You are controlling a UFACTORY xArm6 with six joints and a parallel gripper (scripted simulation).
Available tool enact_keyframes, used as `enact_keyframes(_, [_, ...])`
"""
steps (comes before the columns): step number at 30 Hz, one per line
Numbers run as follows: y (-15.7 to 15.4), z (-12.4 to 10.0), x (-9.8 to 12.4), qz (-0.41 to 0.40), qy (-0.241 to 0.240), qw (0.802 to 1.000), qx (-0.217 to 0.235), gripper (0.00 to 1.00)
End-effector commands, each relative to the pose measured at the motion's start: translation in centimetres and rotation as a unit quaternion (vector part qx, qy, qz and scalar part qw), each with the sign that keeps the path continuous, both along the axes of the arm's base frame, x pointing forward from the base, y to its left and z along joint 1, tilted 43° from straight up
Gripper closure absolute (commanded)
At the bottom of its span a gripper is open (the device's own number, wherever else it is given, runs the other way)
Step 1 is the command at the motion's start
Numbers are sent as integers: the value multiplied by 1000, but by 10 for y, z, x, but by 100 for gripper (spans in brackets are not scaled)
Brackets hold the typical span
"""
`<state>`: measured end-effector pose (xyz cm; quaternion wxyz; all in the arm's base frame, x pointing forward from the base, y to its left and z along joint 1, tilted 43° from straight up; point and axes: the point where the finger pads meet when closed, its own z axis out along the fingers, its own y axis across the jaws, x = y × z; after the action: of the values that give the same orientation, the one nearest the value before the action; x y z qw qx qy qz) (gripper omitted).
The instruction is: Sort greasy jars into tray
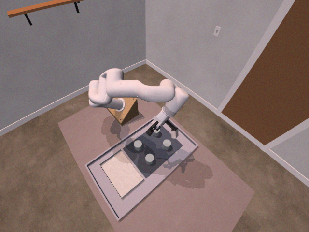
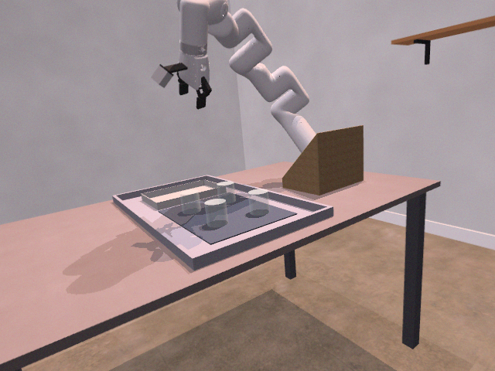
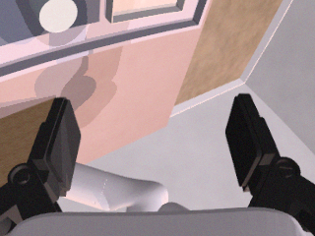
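Four clear glass jars stand mouth down on the dark drying mat (image 1: 152,150): one at the left (image 1: 137,144), one at the right (image 1: 166,143), one at the front (image 1: 149,158) and one at the back (image 1: 156,132), partly hidden behind my fingers. In the exterior view they show as separate upright jars (image 2: 216,211) on the mat (image 2: 229,219). The pale tray (image 1: 122,173) lies beside the mat and holds nothing. My gripper (image 2: 193,91) hangs high above the mat, open and empty.
A grey rimmed steel top (image 1: 142,165) frames the mat and tray on the pink table. The arm's wooden wedge base (image 2: 326,159) stands behind it. A wall shelf (image 2: 443,32) hangs far off. The table's edge (image 2: 279,255) runs close to the steel rim.
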<state>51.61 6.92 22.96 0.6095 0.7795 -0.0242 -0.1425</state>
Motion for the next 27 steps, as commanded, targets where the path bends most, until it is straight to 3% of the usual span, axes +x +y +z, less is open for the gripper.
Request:
enact_keyframes(1, [0,0,1,17,-9,1000,8,0])
enact_keyframes(2, [-14,-33,-10,5,-40,997,69,0])
enact_keyframes(9, [-14,-33,-10,5,-40,997,69,0])
enact_keyframes(10, [-27,-63,-20,-4,-68,990,123,0])
enact_keyframes(19, [-27,-63,-20,-4,-68,990,123,0])
enact_keyframes(20, [-41,-94,-29,-3,-100,978,182,0])
enact_keyframes(27, [-41,-94,-29,-3,-100,978,182,0])
